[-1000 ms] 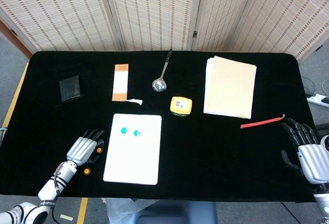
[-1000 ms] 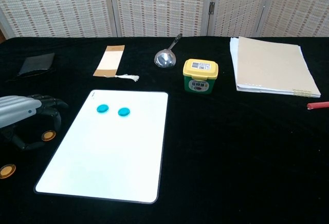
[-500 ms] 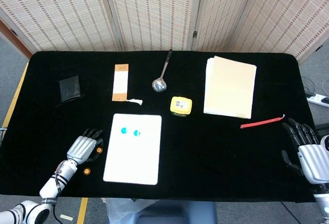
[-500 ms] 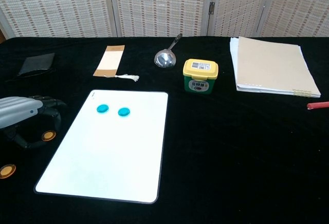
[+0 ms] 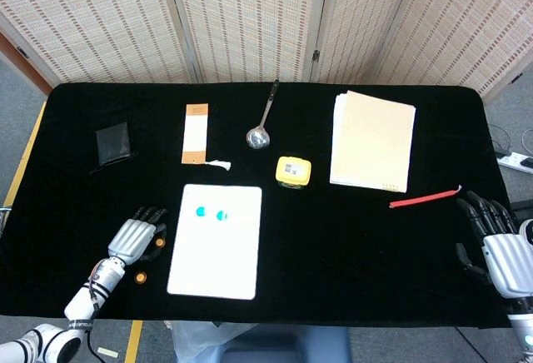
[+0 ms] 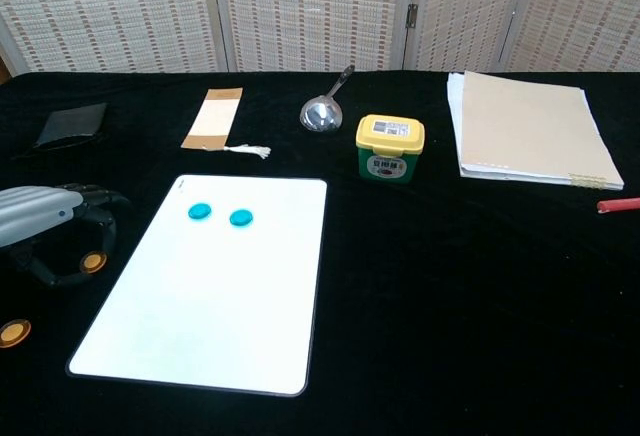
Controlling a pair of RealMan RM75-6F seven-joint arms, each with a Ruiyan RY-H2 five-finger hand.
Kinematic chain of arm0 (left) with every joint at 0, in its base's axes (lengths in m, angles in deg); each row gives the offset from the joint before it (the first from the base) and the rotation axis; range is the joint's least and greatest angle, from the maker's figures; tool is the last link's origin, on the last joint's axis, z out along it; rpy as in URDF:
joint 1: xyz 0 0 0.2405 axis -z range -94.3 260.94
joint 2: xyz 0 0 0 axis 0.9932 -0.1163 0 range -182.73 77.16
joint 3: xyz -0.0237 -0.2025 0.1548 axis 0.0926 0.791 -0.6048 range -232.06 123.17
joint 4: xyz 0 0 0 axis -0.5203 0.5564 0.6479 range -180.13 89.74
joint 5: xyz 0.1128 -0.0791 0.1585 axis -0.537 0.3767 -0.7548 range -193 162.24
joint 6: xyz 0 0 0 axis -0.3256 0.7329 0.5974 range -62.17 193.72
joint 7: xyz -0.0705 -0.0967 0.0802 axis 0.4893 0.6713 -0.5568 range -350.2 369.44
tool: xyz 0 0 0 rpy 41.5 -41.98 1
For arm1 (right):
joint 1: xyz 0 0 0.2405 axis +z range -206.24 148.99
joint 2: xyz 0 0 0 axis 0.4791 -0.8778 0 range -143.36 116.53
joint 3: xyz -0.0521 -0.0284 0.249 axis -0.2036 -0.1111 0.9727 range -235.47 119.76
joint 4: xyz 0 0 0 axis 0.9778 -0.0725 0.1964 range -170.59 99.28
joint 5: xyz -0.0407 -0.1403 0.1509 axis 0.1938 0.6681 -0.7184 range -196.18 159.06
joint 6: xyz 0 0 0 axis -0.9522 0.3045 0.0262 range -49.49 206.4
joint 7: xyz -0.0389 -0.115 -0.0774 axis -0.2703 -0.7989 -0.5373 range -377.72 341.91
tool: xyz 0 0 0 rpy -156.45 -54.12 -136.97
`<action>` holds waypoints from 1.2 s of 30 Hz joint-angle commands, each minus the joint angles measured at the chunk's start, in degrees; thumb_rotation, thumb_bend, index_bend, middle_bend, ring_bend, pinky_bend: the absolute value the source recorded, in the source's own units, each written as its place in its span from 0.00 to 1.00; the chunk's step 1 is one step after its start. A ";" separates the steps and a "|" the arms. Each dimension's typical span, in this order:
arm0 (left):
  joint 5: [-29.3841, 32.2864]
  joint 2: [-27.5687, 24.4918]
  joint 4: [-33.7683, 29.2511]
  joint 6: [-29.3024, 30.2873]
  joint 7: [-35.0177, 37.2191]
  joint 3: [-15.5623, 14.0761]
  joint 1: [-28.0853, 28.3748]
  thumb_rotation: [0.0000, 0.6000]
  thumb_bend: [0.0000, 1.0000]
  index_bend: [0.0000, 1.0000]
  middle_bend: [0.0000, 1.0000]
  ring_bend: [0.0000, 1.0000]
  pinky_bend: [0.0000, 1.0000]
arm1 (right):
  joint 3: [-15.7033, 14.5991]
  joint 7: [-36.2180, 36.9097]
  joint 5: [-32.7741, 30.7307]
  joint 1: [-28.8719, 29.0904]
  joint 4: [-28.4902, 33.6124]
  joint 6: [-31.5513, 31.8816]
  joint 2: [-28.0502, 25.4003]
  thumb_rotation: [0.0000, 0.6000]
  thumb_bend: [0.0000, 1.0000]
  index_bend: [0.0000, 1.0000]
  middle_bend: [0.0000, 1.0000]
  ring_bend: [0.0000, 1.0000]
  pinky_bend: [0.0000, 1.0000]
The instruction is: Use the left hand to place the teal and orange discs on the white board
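Two teal discs (image 6: 199, 212) (image 6: 240, 218) lie side by side on the upper part of the white board (image 6: 220, 306); the head view shows them too (image 5: 200, 211) (image 5: 221, 215). One orange disc (image 6: 93, 262) lies on the black cloth left of the board. My left hand (image 6: 45, 231) arches over it, fingertips and thumb curved around it; no firm grip shows. A second orange disc (image 6: 14, 332) lies nearer the front edge, also seen in the head view (image 5: 141, 277). My right hand (image 5: 498, 246) hovers above the table's right edge, fingers spread, holding nothing.
Behind the board are a tan card (image 6: 213, 116) with a white string, a metal spoon (image 6: 323, 111) and a yellow-lidded green tub (image 6: 390, 146). A black wallet (image 6: 70, 126) lies far left, a paper stack (image 6: 530, 126) and a red pen (image 5: 423, 199) to the right.
My left hand has shifted slightly back and left, and its thumb has curled closer to the orange disc. Discs on the board and my right hand are unchanged.
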 commanded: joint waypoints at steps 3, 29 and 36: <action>-0.81 -1.34 -3.09 0.64 0.34 1.04 0.65 1.00 0.40 0.53 0.14 0.00 0.00 | -0.01 0.03 -0.18 -0.17 -0.04 0.14 0.04 1.00 0.53 0.00 0.00 0.00 0.00; 0.55 0.98 -9.18 -2.81 -7.36 2.74 5.06 1.00 0.40 0.30 0.13 0.00 0.00 | 0.01 2.10 -0.69 -0.98 -1.59 0.78 0.13 1.00 0.53 0.00 0.00 0.00 0.00; -1.36 -3.57 -11.78 1.01 -6.59 0.84 2.45 1.00 0.40 0.37 0.12 0.00 0.00 | 0.21 1.53 -0.21 -0.23 -0.94 0.11 0.05 1.00 0.53 0.00 0.00 0.00 0.00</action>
